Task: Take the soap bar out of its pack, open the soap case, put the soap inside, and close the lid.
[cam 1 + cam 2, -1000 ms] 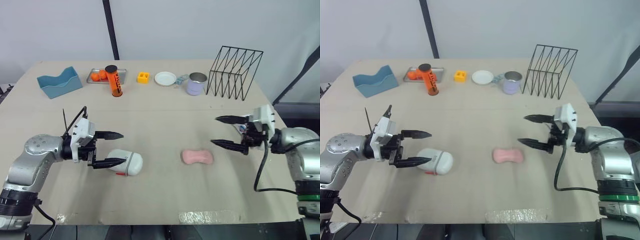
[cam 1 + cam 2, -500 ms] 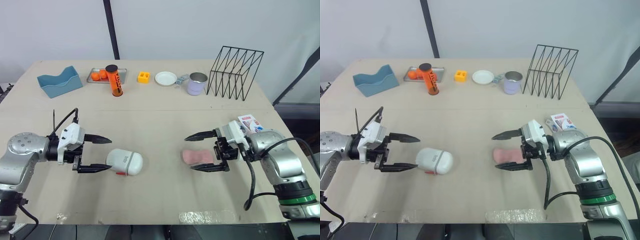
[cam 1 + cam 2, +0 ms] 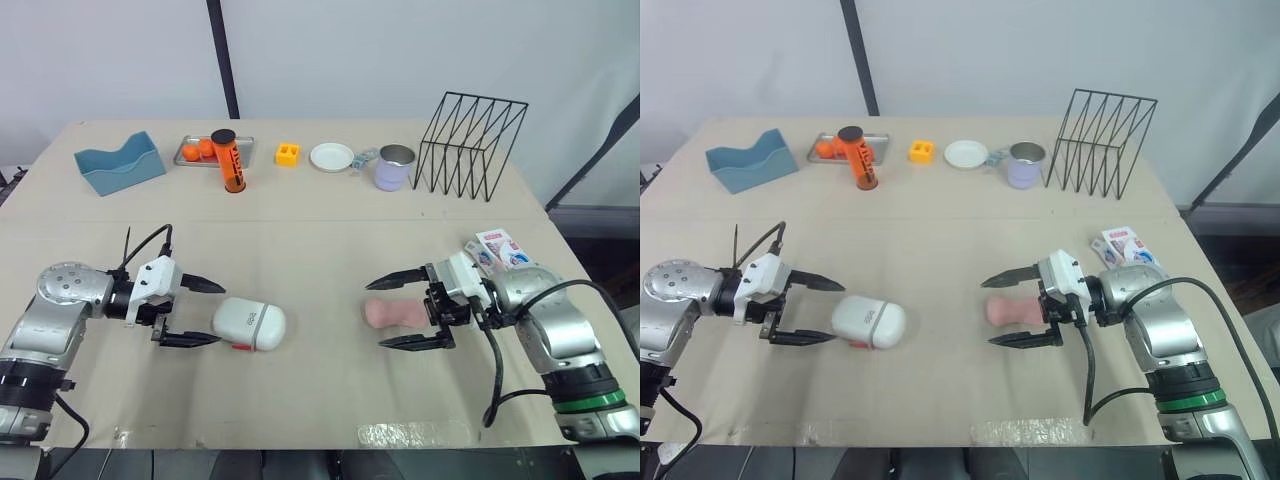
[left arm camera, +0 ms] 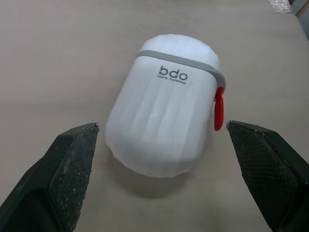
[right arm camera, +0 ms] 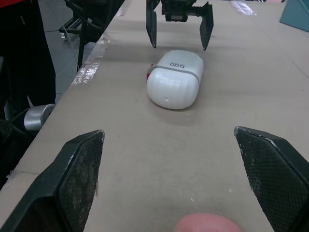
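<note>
The left gripper (image 3: 220,313) is hanging low over the table (image 3: 320,230) with its jaws standing wide apart, gripping nothing. The white soap case (image 3: 249,324) is lying on its side straight ahead of them, its near end sitting about level with the two fingertips (image 4: 77,145) and reaching into the gap without touching either one. Its lid is sitting closed, a grey band is running around the far end, and a red tab (image 4: 219,108) is showing on the flank facing one finger. The right gripper (image 3: 376,315) is facing the left one, its jaws also spread wide and holding nothing. The pink soap bar (image 3: 395,313) is lying bare on the table between these two fingers, set deep in the opening toward the base of the jaws, with clear space showing on both sides of it. Looking out past the right fingertips, the case is lying well ahead of them, with the left gripper beyond it. The empty soap pack (image 3: 497,249) is resting behind the right jaws, beside that arm's wrist near the table edge.
</note>
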`<act>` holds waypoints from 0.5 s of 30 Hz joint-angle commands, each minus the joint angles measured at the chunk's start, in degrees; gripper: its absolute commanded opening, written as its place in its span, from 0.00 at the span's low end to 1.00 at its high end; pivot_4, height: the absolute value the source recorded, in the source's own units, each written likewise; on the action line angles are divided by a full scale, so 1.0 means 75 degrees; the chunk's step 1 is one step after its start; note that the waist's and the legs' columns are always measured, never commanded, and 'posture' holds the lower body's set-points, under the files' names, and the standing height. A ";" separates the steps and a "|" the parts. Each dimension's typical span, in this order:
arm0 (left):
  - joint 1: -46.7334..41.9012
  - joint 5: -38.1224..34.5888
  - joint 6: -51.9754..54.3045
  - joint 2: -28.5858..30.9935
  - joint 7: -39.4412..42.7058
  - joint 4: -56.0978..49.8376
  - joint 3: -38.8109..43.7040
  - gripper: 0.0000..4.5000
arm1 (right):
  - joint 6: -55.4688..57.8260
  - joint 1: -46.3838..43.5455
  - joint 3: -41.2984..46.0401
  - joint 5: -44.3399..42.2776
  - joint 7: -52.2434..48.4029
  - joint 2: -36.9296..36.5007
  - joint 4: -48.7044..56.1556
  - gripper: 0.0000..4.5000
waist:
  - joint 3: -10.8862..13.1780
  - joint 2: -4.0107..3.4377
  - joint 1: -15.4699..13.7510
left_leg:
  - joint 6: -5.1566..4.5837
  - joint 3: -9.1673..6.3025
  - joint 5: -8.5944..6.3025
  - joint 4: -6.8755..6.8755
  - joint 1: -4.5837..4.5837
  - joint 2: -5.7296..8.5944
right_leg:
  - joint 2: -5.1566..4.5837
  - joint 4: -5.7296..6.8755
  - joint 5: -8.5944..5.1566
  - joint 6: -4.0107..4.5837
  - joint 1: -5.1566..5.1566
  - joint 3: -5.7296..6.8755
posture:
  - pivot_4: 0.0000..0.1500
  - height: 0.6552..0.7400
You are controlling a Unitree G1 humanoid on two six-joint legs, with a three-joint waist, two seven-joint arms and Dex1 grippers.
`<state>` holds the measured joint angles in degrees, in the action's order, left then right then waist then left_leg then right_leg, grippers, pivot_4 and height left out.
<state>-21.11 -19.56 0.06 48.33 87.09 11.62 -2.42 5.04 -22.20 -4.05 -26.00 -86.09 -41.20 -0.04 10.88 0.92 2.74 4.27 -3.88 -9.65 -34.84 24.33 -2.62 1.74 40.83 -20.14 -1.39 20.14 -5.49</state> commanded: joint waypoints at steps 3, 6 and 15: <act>-0.0456 0.0239 -0.0548 -0.0108 0.0328 0.0594 -0.0147 1.00 | -0.0135 0.0151 0.0249 -0.0067 -0.0020 -0.0167 0.0103 0.99 | 0.0000 0.0000 0.0002 | 0.0000 0.0000 0.0000 0.0001 0.0000 -0.0001 | 0.0002 0.0003 0.0009 0.0016 0.0002 0.0000 | 1.00 1.00; -0.0652 0.0382 -0.0827 -0.0187 0.0499 0.0960 -0.0308 1.00 | -0.0151 0.0207 0.0272 -0.0068 -0.0015 -0.0195 0.0108 0.99 | 0.0000 0.0000 0.0001 | 0.0001 0.0000 0.0001 -0.0002 0.0000 0.0000 | 0.0002 0.0007 0.0009 0.0015 0.0002 0.0001 | 1.00 1.00; -0.1030 0.0584 -0.1159 -0.0471 0.0684 0.1552 -0.0548 1.00 | -0.0070 0.0226 0.0328 -0.0136 0.0086 -0.0193 0.0147 0.99 | 0.0000 0.0000 0.0001 | 0.0001 0.0000 0.0001 -0.0002 0.0001 0.0001 | 0.0003 0.0009 0.0009 0.0016 0.0002 0.0001 | 1.00 1.00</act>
<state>-27.90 -15.23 -7.77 44.76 91.66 23.16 -6.80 4.59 -20.52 -3.57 -25.85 -85.65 -41.85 -0.17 10.88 0.92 2.75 4.27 -3.88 -9.64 -34.86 24.34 -2.61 1.76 40.90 -20.07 -1.27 20.16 -5.47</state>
